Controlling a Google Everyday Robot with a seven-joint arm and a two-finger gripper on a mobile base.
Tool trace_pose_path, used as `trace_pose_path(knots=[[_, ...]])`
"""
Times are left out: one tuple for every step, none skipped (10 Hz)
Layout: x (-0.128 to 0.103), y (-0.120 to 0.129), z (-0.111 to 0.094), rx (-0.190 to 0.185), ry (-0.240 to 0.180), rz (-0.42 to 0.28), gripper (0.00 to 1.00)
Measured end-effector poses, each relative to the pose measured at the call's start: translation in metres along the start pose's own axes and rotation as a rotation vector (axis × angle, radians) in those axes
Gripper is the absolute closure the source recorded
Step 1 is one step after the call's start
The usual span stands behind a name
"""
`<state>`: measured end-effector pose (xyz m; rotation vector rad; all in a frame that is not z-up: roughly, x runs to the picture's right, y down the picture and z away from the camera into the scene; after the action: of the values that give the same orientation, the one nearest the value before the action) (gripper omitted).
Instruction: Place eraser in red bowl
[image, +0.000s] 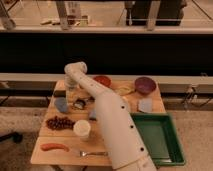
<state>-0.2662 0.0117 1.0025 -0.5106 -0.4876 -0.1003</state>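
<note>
- The white robot arm (112, 125) is rising from the near edge of the wooden table (42, 152) and bending over at its wrist just left of the red bowl (102, 80)
- The gripper (70, 90) is hanging downward left of the red bowl, low over the tabletop; it is partly open; whether it is holding anything cannot be told
- The eraser (59, 90), a tan block with a dark lower edge, is lying on the table left of the red bowl, on the far side of the gripper from the bowl and just beside it; whether the two are touching cannot be told
- The red bowl is sitting upright near the table's far edge
- The purple bowl (145, 85) is standing right of the red bowl, well apart from it, along the same far edge
- The blue sponge (61, 104) is lying left of the red bowl and nearer the camera
- A small dark-and-white object (80, 103), too blurred to name, is resting in front of the red bowl, slightly left
- The grey-blue pad (146, 105) is lying right of the red bowl and nearer the camera
- The green tray (172, 145) is sitting far to the right of the red bowl, at the near corner
- The grapes (59, 122), white cup (82, 128), sausage (54, 147) and fork (92, 153) are lying well in front of the red bowl, toward the left
</note>
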Motion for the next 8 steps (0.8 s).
trace_pose_path(knots=[[-0.0017,0.0002,0.0012,-0.003,-0.007,0.003,0.35],[-0.0014,-0.0001,0.002,-0.003,-0.006,0.003,0.38],[-0.0003,-0.0004,0.0022,-0.002,-0.003,0.003,0.46],[-0.0005,-0.0004,0.0017,-0.002,-0.002,0.001,0.51],[-0.0013,-0.0004,0.0005,-0.002,0.0,-0.002,0.52],[-0.0014,0.0,0.0007,-0.003,0.0,-0.003,0.52],[-0.0007,0.0005,0.0011,-0.004,0.002,-0.003,0.52],[-0.0004,0.0007,0.0012,-0.005,0.002,-0.003,0.54]])
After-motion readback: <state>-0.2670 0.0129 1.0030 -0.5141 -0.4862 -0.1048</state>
